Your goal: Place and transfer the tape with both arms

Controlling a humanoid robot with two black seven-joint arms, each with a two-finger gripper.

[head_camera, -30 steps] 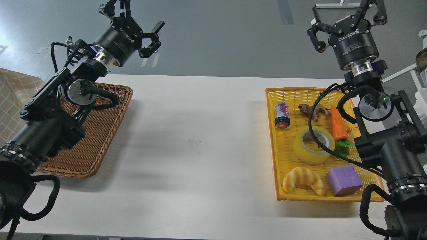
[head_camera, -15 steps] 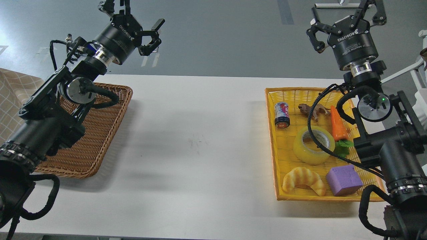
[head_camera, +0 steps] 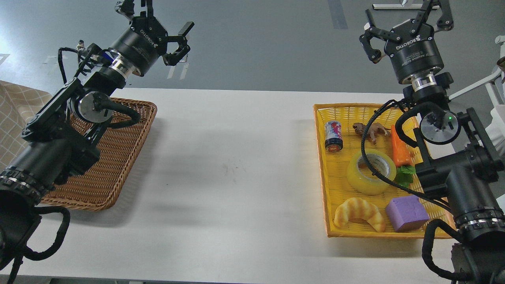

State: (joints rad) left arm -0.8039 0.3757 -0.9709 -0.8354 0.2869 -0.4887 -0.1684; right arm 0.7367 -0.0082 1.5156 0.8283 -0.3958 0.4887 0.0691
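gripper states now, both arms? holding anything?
Left gripper: open, empty, raised beyond the brown basket.
Right gripper: open, empty, raised beyond the yellow basket; the tape lies there untouched.

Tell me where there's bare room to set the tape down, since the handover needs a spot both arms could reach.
The white table is bare between the brown wicker basket and the yellow basket. The brown basket's visible weave is bare too. The yellow basket is crowded: the tape sits among the can, carrot, croissant and purple block.
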